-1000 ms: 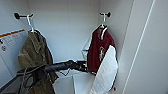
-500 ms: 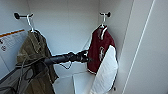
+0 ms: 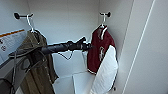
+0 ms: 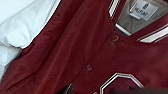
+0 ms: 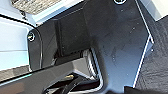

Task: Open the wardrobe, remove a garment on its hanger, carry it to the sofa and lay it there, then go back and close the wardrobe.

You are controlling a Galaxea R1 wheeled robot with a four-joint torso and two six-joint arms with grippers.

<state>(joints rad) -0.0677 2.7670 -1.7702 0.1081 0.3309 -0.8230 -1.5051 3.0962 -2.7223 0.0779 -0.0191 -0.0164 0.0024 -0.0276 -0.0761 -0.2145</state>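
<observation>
Wardrobe (image 3: 140, 50) stands open, white interior in full head view. Maroon garment (image 3: 101, 52) hangs at the right side of the interior on its white hanger (image 3: 103, 21), whose hook sits over a dark peg (image 3: 108, 14) high on the right side wall; one white sleeve (image 3: 106, 71) drapes down in front. An olive-brown garment (image 3: 37, 62) hangs from a second peg on the left, well apart from the jacket. Left arm reaches in from the left, and the left gripper (image 3: 87, 46) is at the jacket's chest, touching it or just short; cannot tell which. The left wrist view is close on the maroon front: snap buttons, striped collar, neck label, edge of the white emblem. The left fingers are apart. The right wrist view gives robot parts and no read on the right fingers. Judgement: reach-to-grasp stage, nothing lifted yet. Risks from here: closing on loose chest fabric rather than near the hanger would pull the jacket off its shoulders; pulling outward without lifting first would snag the hook on the peg; the hanging sleeve may catch the wardrobe edge.
</observation>
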